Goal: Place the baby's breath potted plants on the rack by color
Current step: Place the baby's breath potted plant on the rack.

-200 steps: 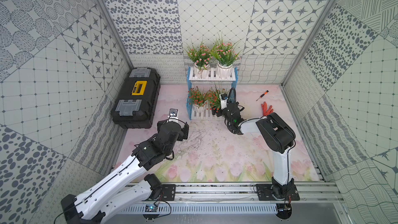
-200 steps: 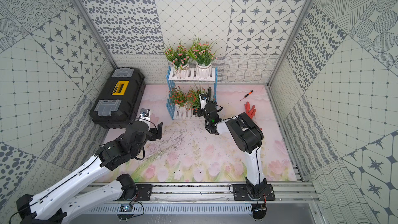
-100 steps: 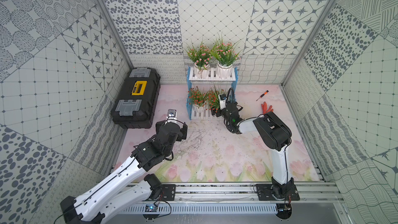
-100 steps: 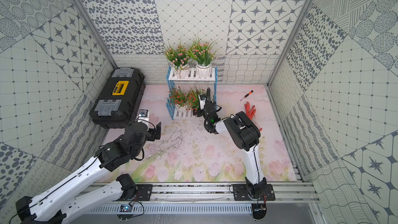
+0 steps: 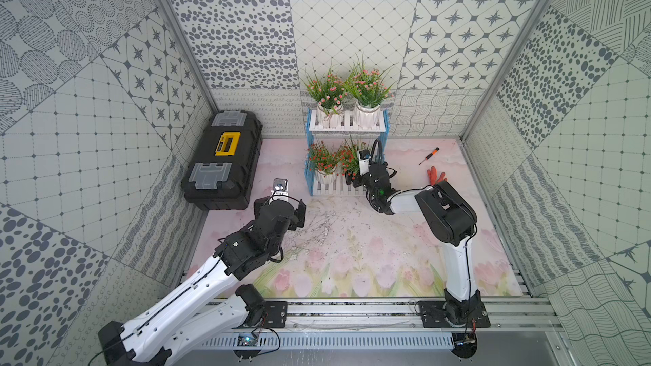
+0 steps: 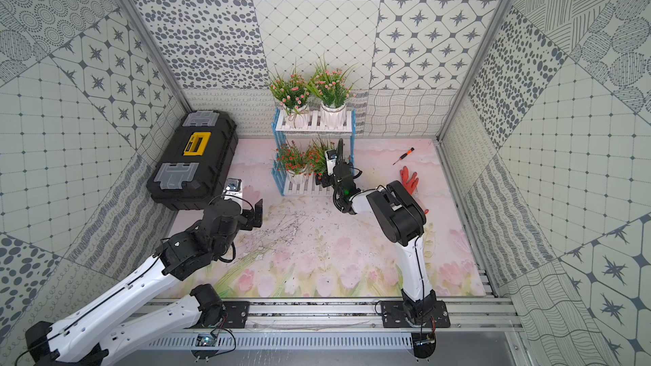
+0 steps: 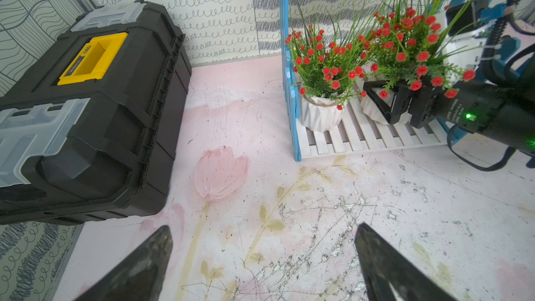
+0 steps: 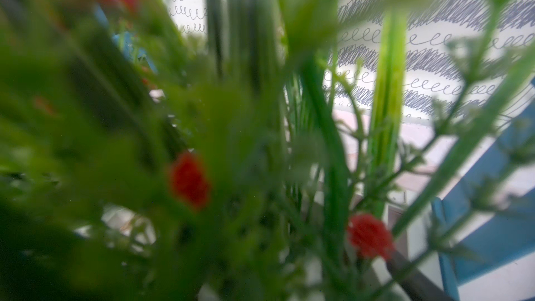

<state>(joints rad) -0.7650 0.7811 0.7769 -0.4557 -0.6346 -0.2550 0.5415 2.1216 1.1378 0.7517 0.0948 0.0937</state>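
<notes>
My right gripper point(image 7: 382, 102) straddles the second red plant point(image 7: 405, 47) on the bottom shelf of the rack point(image 7: 347, 140), can't tell if it's clamped, left gripper point(image 7: 263, 228) gapes empty, so I'd release gently, back straight out.

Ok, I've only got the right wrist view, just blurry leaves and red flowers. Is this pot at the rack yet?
Observer: Yes. The right gripper straddles a red plant's pot down at the rack's lower shelf.
Operator: Anything beside it?
Observer: The other red plant, on that same shelf.
Operator: And higher up?
Observer: Both pink plants, side by side on the top shelf.
</notes>
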